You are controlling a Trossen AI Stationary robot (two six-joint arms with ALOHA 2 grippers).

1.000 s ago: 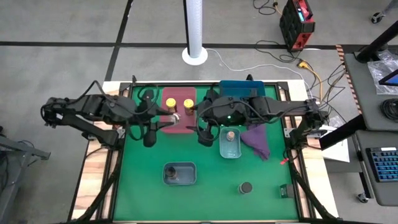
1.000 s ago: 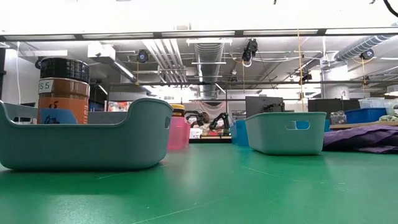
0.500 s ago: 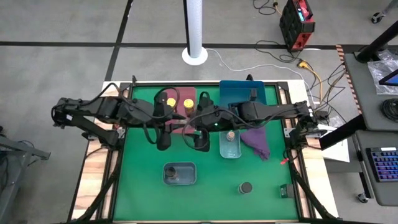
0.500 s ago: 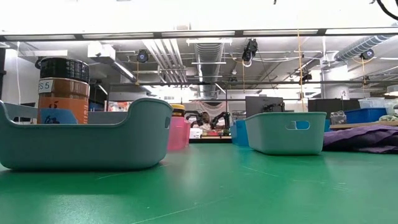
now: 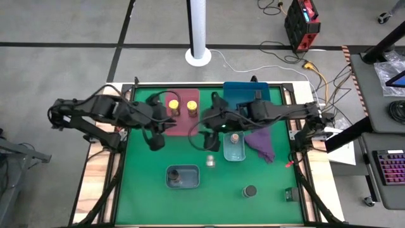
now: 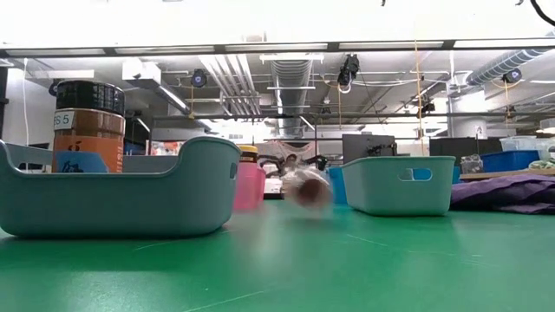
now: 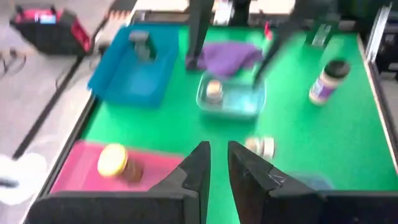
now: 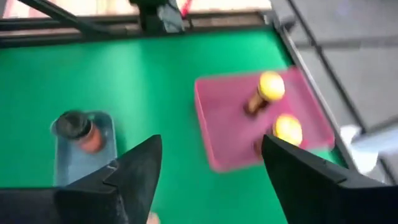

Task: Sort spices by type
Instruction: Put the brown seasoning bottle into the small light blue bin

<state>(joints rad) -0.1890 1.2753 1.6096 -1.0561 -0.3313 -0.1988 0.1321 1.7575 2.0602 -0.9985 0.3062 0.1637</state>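
A small pale spice jar (image 5: 211,162) lies on the green mat between the trays, blurred in the low view (image 6: 308,189). No gripper touches it. My right gripper (image 5: 205,138) hangs open above the mat, just beyond that jar. My left gripper (image 5: 155,140) is shut on nothing, near the pink tray (image 5: 172,123). That tray holds two yellow-lidded jars (image 5: 183,106). A pinkish-tan jar (image 5: 235,137) stands in the clear tray (image 5: 235,154). One round dark-lidded jar (image 5: 179,177) stands in the grey tray (image 5: 190,183), and another (image 5: 250,190) stands on the mat.
A blue tray (image 5: 243,101) at the far edge holds a dark item (image 5: 257,96). A purple cloth (image 5: 261,140) lies to the right of the clear tray. Bare green mat stretches along the near edge and near left corner.
The small pale jar has appeared on the mat below my right gripper, where nothing lay before, and it is still moving. My left gripper has sunk slightly. Both grippers have tipped further downward.
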